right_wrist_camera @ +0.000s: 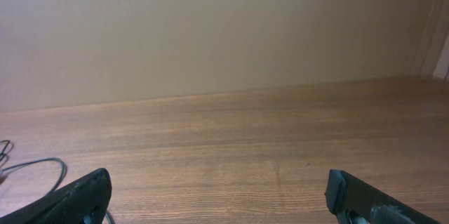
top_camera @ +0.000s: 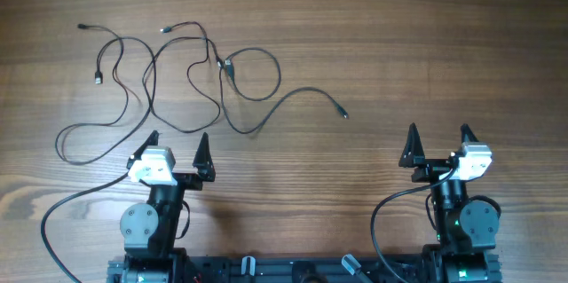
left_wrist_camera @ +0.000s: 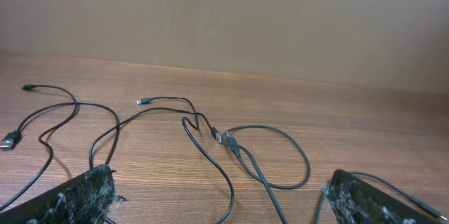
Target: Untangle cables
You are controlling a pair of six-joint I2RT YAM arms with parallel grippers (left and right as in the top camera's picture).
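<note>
Several thin black cables (top_camera: 226, 66) lie in a loose tangle on the wooden table, at the far left in the overhead view, crossing near a small knot of plugs. One strand runs right to a plug end (top_camera: 343, 114). My left gripper (top_camera: 177, 141) stands open just in front of the tangle, holding nothing. In the left wrist view the cables (left_wrist_camera: 228, 142) loop ahead of the left gripper (left_wrist_camera: 219, 182), and one strand passes between its fingers on the table. My right gripper (top_camera: 438, 134) is open over bare wood, well right of the cables. In the right wrist view the right gripper (right_wrist_camera: 219, 178) is open, with a bit of cable (right_wrist_camera: 49, 162) at the far left.
The table (top_camera: 399, 35) is plain brown wood. Thicker black arm cables (top_camera: 53, 221) curve beside each robot base at the near edge. A beige wall (right_wrist_camera: 224, 27) rises behind the table's far edge.
</note>
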